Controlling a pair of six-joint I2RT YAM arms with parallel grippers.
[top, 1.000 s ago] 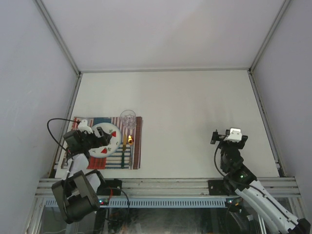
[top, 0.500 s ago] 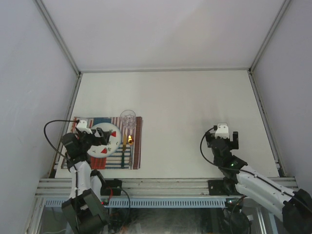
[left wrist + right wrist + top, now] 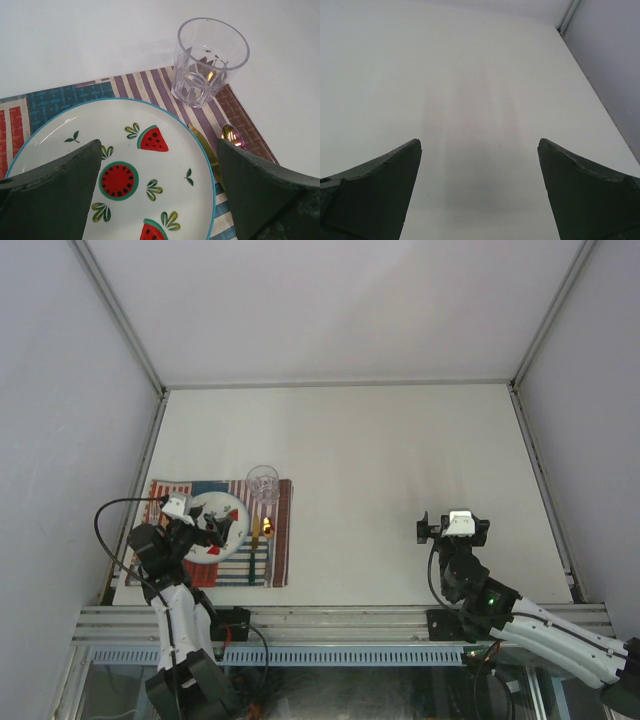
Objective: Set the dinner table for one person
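Two claws, both spread wide, grip nothing. The left gripper (image 3: 159,144) hangs low over a round white ceramic plate (image 3: 100,120) painted with watermelons. A careless sweep could clip its rim, topple the clear faceted glass tumbler (image 3: 210,62) just beyond, or nudge the gold spoon (image 3: 233,136) off the red, white and blue striped cloth placemat (image 3: 55,97). The right gripper (image 3: 479,142) hovers over bare tabletop. The off-white rectangular dinner table (image 3: 400,460) floors the booth, hemmed by aluminium rails (image 3: 340,383) and pale grey walls (image 3: 330,300).
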